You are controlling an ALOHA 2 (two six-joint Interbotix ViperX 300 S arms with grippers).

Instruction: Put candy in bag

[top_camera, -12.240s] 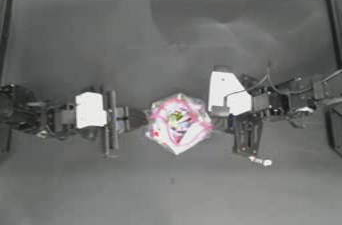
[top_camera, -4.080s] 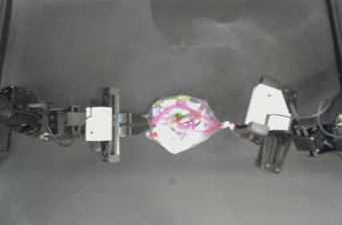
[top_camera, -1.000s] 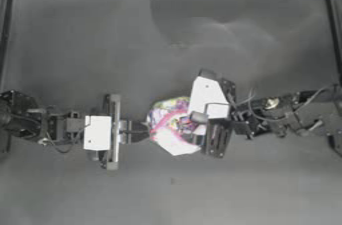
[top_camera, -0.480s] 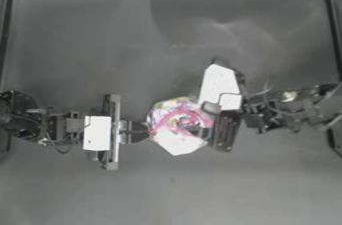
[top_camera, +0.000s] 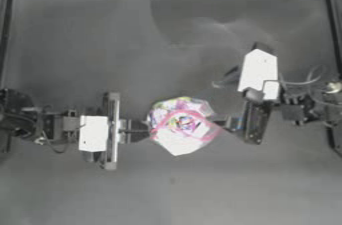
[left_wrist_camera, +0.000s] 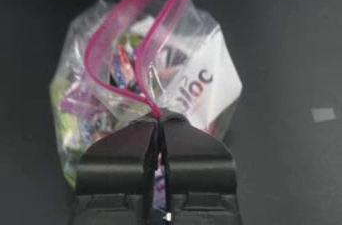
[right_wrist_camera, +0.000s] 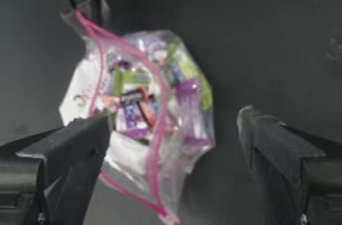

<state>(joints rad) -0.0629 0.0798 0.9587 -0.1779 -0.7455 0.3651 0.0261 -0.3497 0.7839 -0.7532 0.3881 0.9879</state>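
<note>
The left gripper (left_wrist_camera: 159,134) is clamped on the pink rim of the bag (top_camera: 179,125) — mouth gaping. Opposite, the right gripper (right_wrist_camera: 174,141) stands jaws wide apart just beside the bag's far edge. The candy can be made out.

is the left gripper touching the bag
Touching. The left wrist view shows the left gripper shut on the pink edge of the bag, with the strip running down between its closed jaws.
</note>
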